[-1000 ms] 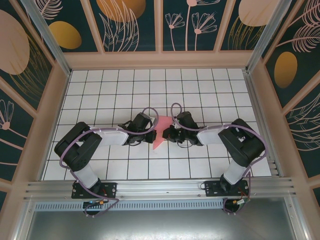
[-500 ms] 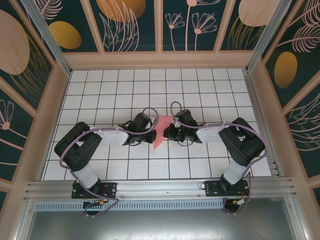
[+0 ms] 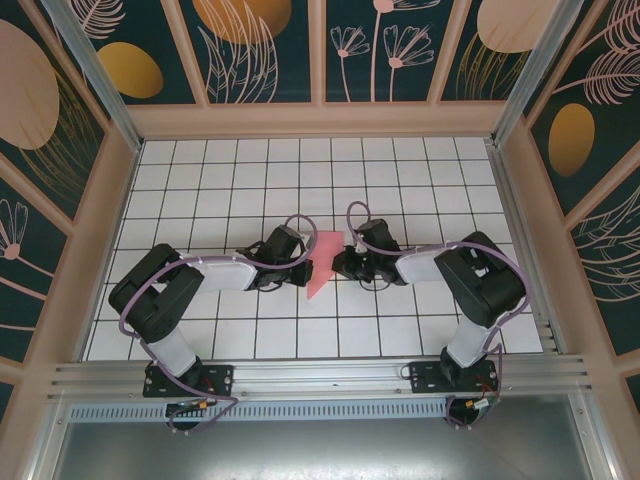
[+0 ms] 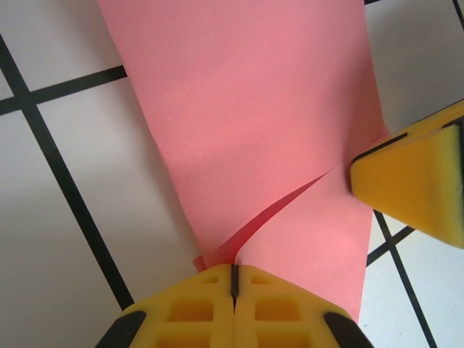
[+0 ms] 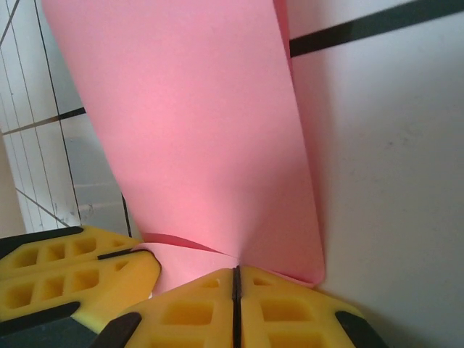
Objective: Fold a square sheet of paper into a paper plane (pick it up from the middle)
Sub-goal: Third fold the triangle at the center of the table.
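A white desk ruled with black grid lines carries a salmon-pink paper sheet, which lies about the middle of the desk, well apart from every edge and corner. From above it reads as a narrow wedge, wider toward the far edge and tapering to a point toward the near edge, so it looks partly folded rather than a flat square. Two robot arms reach in from the near edge and meet at it. The left pincer touches its left side and the right pincer its right side. In the left wrist view the yellow fingers are pressed together, with a raised flap of the sheet running into their seam, so they appear to pinch the paper. The right wrist view shows the same: its fingers are pressed shut on a lower edge of the sheet, which curves up and away from them. The paper looks very light, thin and limp, bowing wherever it is unsupported. It likely creases or tears easily and may slip from smooth pads. A sound hold seems to be at a folded edge or layered flap, near the middle, not at a loose single corner.
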Robot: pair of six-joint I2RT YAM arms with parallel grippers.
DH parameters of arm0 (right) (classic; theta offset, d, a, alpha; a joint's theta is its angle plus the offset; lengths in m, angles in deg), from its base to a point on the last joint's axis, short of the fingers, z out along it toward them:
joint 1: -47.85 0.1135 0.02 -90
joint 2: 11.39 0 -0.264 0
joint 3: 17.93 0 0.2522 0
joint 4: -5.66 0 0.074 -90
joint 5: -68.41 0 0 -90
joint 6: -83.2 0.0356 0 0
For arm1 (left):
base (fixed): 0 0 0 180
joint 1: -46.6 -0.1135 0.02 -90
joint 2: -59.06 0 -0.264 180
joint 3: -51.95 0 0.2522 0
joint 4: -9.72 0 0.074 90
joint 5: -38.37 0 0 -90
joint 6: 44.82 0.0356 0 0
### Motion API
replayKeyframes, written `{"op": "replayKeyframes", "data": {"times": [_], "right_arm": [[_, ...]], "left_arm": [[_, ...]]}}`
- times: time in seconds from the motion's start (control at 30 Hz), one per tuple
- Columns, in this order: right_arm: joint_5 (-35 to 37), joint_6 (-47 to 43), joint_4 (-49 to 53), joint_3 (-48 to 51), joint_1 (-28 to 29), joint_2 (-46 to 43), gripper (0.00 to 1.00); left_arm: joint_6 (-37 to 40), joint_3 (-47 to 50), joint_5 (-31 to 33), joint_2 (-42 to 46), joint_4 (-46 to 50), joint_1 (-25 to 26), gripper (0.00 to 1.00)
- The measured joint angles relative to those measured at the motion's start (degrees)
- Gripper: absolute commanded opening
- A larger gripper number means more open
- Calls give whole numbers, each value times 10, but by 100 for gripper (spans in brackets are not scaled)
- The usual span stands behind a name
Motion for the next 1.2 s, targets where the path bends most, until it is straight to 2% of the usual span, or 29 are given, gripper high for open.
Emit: {"op": "replayKeyframes", "data": {"times": [0.47,1.0,1.2], "right_arm": [[12,-3,36,-2,-8,-43,11],[43,-3,51,-7,-11,-22,11],[35,11,34,16,-10,-72,11]], "left_arm": [[0,0,0,0,0,0,2],[0,0,0,0,0,0,2],[0,0,0,0,0,0,2]]}}
